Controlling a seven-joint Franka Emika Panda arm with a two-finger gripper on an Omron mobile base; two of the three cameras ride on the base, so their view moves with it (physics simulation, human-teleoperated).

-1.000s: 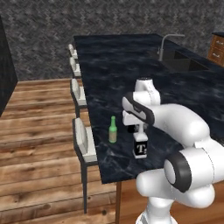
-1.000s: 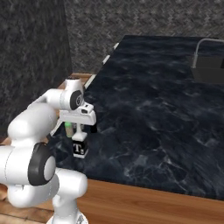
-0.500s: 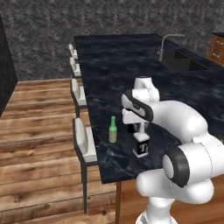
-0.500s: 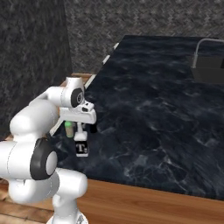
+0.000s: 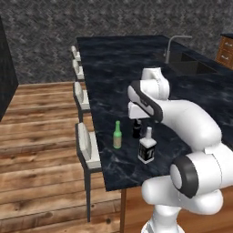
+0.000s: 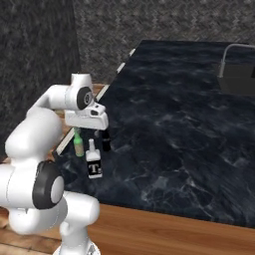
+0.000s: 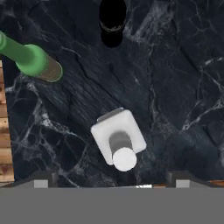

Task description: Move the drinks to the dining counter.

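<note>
Fingers (image 7: pixel 43 178) are spread apart with nothing between them, you can see both tips poking up at the bottom of the hand view with the square bottle (image 7: pixel 119 142) sitting free just past them. So the gripper (image 7: pixel 111 179) is open and empty.

What's changed: a second ago the hand was right down on that bottle's neck, half a second ago it was still gripping it, and now it's let go and is just above the bottle. The square one (image 5: pixel 147 146) hasn't tipped or slid since the let-go. My read is that's the last drop-off, since all three drinks stand on the dining counter (image 5: pixel 118 63) now, so the task looks basically done.

Where stuff is: all three near the counter's front corner on the stool side, the green bottle (image 5: pixel 117 135) closest to the stools (image 5: pixel 86 145), black one just behind, square one nearest the robot. None touching.

Orientation: all upright, long axis vertical, caps pointing straight up. The square bottle's "T" label faces the robot.
</note>
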